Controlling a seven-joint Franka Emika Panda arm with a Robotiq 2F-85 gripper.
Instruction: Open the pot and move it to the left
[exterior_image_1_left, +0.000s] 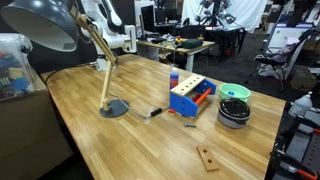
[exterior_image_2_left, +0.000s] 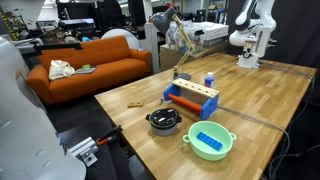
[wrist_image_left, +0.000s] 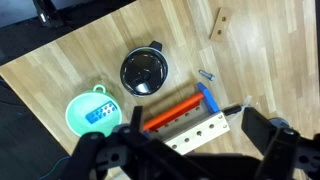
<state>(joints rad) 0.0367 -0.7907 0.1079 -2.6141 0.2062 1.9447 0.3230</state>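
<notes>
Basically nothing done yet: pincer hangs spread and empty high over the desk, pot looks lidded beside the green bowl, so opening and shifting left both remain.

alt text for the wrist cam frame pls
Top-down on a wooden table: the open gripper hangs over a blue-and-orange box, with the black pot, apparently lidded, beyond it. A green bowl sits beside the pot; a wooden block lies apart.

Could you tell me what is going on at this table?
A Franka arm is set to open the pot and shift it left, but holds nothing yet. Its gripper hangs open above the table. The lid appears to be on the pot, beside a green bowl and the blue-and-orange box.
</notes>
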